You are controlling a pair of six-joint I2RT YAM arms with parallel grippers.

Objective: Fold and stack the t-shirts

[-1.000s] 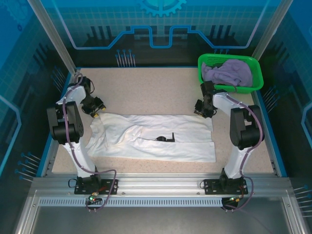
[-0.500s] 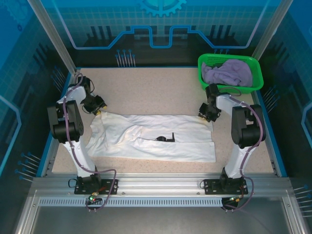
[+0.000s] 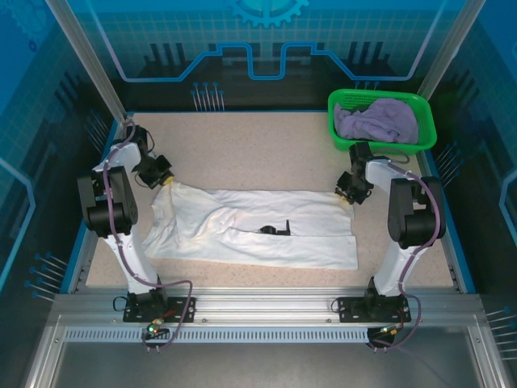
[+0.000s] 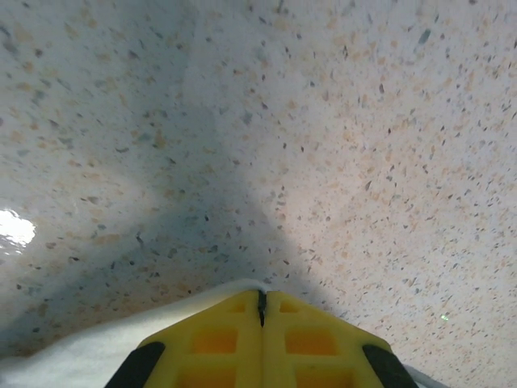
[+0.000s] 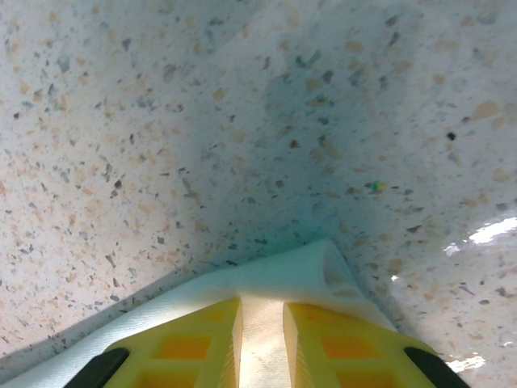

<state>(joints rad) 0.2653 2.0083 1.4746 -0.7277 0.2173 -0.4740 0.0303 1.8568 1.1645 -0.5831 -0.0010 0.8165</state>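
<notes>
The white t-shirt (image 3: pixel 258 230) lies flat across the table's (image 3: pixel 266 145) near half; the lavender t-shirt (image 3: pixel 377 120) sits bunched in the green basket (image 3: pixel 428 133), far right. From above, the left gripper (image 3: pixel 164 179) and right gripper (image 3: pixel 346 194) meet its far corners — the wrist views show the grips: left fingers (image 4: pixel 218 339) pressed tight on the edge, right fingers (image 5: pixel 190 343) narrowly apart with cloth between.

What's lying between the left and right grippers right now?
The white t-shirt: its far edge runs from the left gripper to the right gripper, the left shut on one corner, the right partly open at the other. The top view shows it.
</notes>
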